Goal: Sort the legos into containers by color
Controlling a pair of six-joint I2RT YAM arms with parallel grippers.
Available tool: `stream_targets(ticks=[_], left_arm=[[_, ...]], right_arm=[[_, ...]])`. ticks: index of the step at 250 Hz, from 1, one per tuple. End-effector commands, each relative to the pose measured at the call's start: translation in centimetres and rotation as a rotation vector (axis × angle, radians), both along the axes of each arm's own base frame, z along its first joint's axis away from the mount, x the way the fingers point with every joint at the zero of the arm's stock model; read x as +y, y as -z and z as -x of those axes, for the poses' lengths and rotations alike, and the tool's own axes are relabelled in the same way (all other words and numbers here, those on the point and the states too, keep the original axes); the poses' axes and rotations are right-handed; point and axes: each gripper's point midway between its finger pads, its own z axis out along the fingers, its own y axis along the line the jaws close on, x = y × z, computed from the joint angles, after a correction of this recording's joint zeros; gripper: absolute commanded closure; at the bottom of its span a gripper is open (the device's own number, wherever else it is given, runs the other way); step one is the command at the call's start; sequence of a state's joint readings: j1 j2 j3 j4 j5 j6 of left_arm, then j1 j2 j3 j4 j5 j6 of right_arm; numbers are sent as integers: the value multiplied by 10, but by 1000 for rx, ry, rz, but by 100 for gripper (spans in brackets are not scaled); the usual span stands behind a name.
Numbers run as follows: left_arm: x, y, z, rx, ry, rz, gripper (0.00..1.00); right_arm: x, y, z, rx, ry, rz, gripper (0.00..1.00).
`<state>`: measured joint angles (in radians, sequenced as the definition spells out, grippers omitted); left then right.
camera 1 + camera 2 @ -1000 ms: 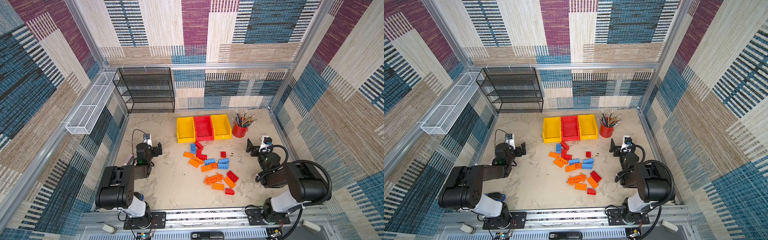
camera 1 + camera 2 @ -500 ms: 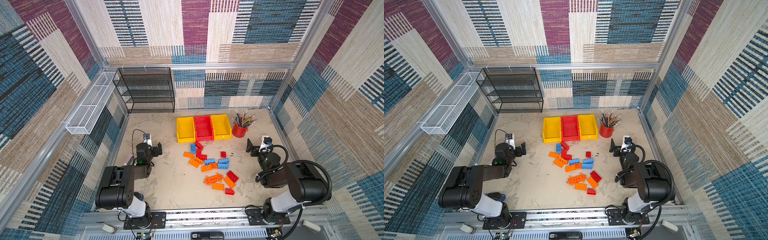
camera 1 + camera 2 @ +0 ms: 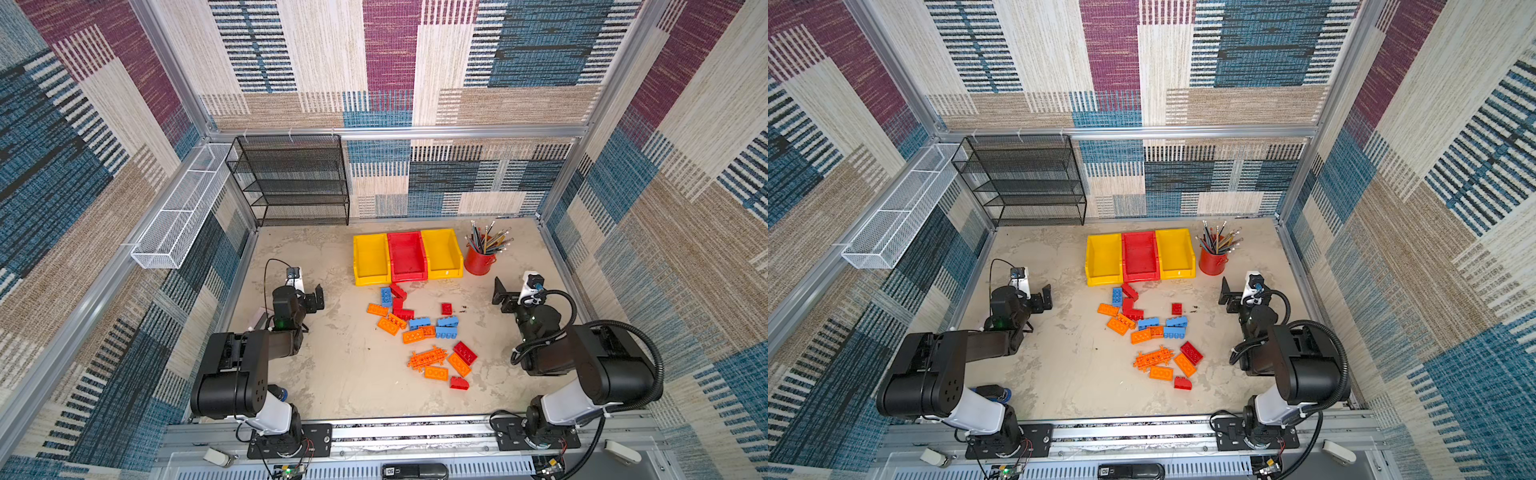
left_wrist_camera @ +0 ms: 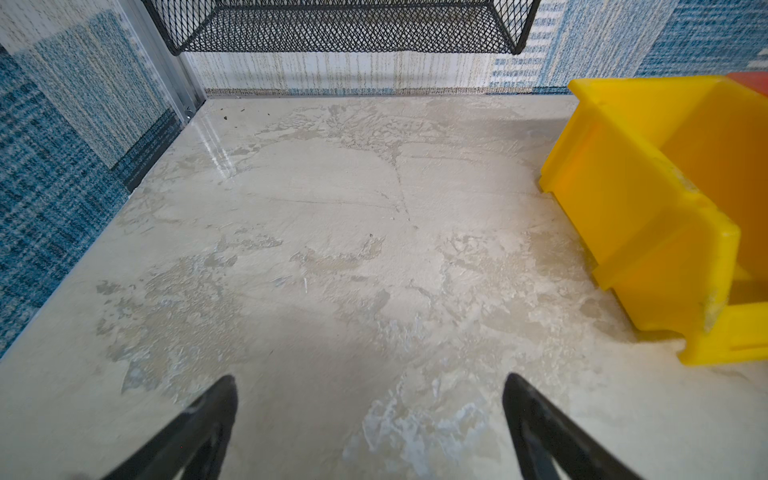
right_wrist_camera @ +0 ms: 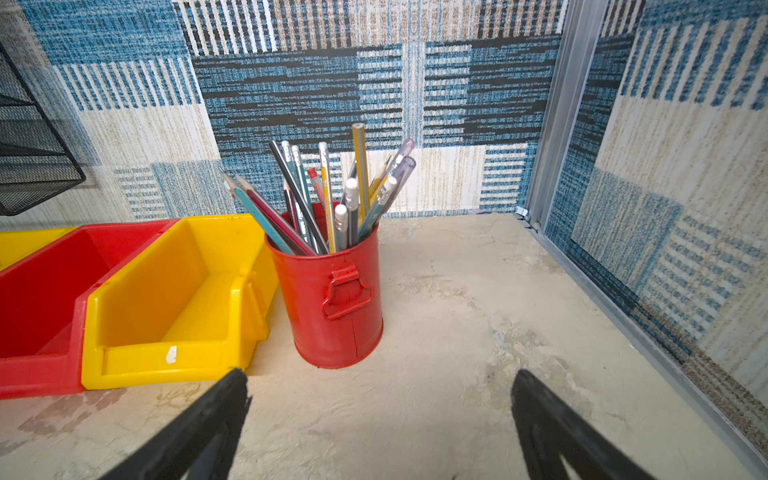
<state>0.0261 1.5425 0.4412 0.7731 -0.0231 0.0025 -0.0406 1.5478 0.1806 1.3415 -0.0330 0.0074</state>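
Left gripper [image 4: 370,378] hangs low, jaws wide apart and empty, a yellow bin [image 4: 623,199] just ahead of it. Right gripper [image 5: 380,372] gapes empty as well, pencil cup [image 5: 336,299] straight ahead. Legos [image 3: 419,332] lie scattered on the table [image 3: 332,374] between the two grippers, just short of the containers [image 3: 409,276].

1. Robot lab test cell: a small boxed-in tabletop [image 3: 353,374] with a mottled grey, plaster-like surface.
2. Walls [image 3: 498,62] close three sides. They are patchwork woven panels in blue, maroon and beige, framed by aluminium posts [image 3: 173,70].
3. Left arm [image 3: 232,374] and right arm [image 3: 602,365], both black, are bolted to a metal rail [image 3: 415,432] at the front edge, cables exposed.
4. Few props: black mesh rack [image 3: 291,183], white mesh basket [image 3: 178,216], pencil cup [image 3: 478,262], bins [image 3: 407,255], bricks [image 3: 446,332].
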Motion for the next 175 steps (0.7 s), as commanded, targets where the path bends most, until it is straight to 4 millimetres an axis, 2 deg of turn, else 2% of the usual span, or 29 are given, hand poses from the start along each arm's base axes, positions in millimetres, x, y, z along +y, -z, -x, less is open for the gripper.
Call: stream_targets(ticks=[1,60,91,103,114,141,175], left_arm=[[0,-6,-3,-23,2,0,0],[0,-6,-2,-24,3,1,0],[3,-11,-1,-34,-15,-2,0],[4,-19,-1,-34,-22,-1,0],[2,-26,-1,-18,-12,-2,0],[0,-45,0,5,3,-3,0],[-5,-76,2,17,10,44,0]], right_arm=[[-1,-9,0,-36,7,-6,1],[-2,-8,-3,-28,11,-5,1],[-8,-16,7,-64,52,-13,1],[-14,-23,6,-64,87,-25,1],[-15,-27,-3,-18,93,-17,1],[-16,-21,-25,185,125,-44,1],[-7,-13,-29,368,157,-93,1]])
